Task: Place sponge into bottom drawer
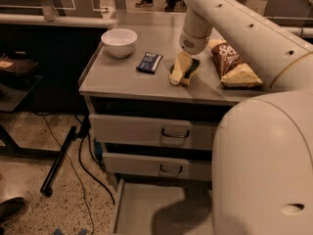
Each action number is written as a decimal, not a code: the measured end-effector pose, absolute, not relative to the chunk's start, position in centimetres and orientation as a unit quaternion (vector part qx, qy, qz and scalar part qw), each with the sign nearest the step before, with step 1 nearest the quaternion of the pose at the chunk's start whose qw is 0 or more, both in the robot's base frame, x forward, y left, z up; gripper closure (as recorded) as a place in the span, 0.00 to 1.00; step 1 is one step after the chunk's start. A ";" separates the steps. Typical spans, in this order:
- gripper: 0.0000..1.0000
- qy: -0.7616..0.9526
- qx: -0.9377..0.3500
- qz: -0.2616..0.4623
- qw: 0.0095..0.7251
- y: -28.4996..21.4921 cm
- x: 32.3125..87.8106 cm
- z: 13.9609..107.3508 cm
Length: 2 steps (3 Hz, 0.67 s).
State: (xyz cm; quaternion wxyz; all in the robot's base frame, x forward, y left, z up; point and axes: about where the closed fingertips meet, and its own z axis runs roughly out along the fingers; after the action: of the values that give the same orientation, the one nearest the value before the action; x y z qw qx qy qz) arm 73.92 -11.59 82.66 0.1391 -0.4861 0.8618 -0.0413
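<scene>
Gripper (180,71) down on bench (122,82) top, right of centre, tip right at sponge (194,66). Pale tip and sponge's pale side run together; grip state: can't tell. Only the dark green edge reads clearly, on the gripper's right side. Sponge sits on the bench surface, betw. wrapper (149,61) and chip bag (233,62), near the front half.

Arm (234,23) comes in from upper right, wrist pointing down over sponge. Robot body (264,165) fills lower right, covers right ends of the drawers.

White bowl (119,42) at back left of bench, well apart from sponge. Wrapper dark blue, flat, just left of gripper.

Below bench: 2 handled drawers, top (142,130) and mid (142,164), both closed. Bottom drawer (142,209) pulled out at floor level, flat floor showing, arm's shadow on it. Black cable (83,146) hangs at cabinet's left side, runs onto the floor.
</scene>
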 end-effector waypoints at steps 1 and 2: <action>0.19 0.862 -0.486 -0.041 0.139 -11.6 73.9 82.7; 0.42 0.862 -0.486 -0.041 0.139 -11.6 73.9 82.7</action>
State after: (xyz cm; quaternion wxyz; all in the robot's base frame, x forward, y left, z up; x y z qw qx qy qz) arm 73.93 -11.58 82.66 0.1391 -0.4861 0.8618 -0.0413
